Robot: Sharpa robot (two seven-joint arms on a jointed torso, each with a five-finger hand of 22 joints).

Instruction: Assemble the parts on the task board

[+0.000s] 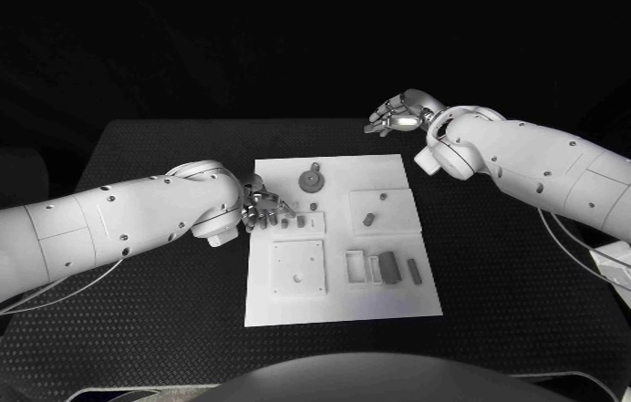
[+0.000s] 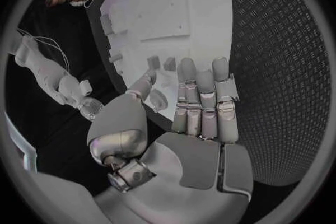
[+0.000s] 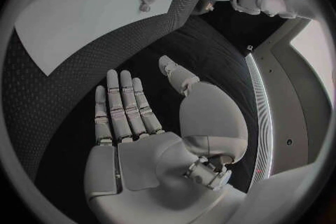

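Left hand: the silver many-fingered left hand (image 1: 261, 207) hovers at the left edge of the white rectangular task board (image 1: 283, 313), fingers bent and nearly closed, holding nothing.
Right hand: the silver right hand (image 1: 398, 114) hangs over the black textured table (image 1: 158, 156) beyond the board's far right corner, fingers spread, holding nothing.
Gear: a grey toothed disc (image 1: 310, 180) lies on the board's far part.
Small parts: grey pieces (image 1: 387, 265) lie in the board's near right area.
Square plate: a white raised square (image 1: 298, 268) sits on the board's near left.
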